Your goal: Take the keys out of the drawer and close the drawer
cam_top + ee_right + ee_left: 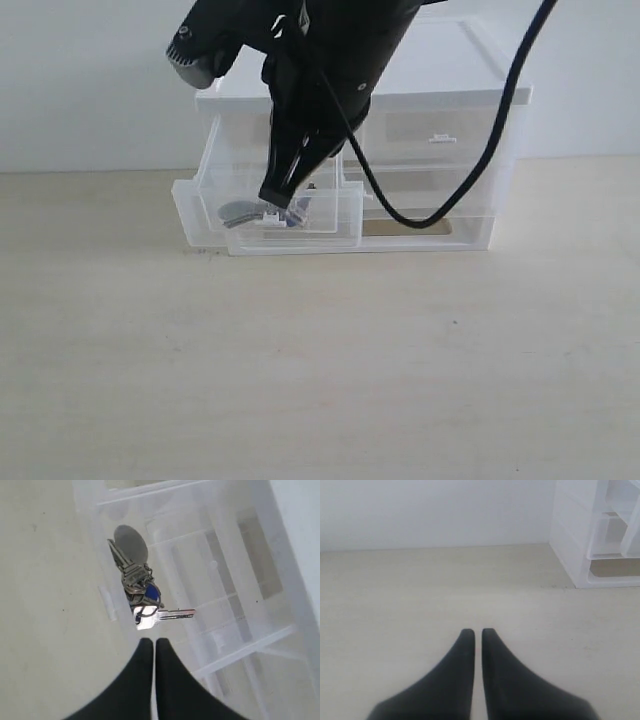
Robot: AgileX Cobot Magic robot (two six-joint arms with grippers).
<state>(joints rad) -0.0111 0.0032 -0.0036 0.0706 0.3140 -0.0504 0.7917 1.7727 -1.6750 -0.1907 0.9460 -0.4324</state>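
Right gripper (154,641), jaws together and empty, is hovering just beside keys (136,585) lying in open drawer (195,215), centre frame. Left gripper (477,631), likewise closed, is hanging over table (395,595).

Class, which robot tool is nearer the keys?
Right. The right tool reaches into the open drawer, tips by the keys; the left tool is over the table, away from the drawer unit.

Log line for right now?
right gripper shut, tips at keys | keys in drawer | drawer open | left gripper shut over table
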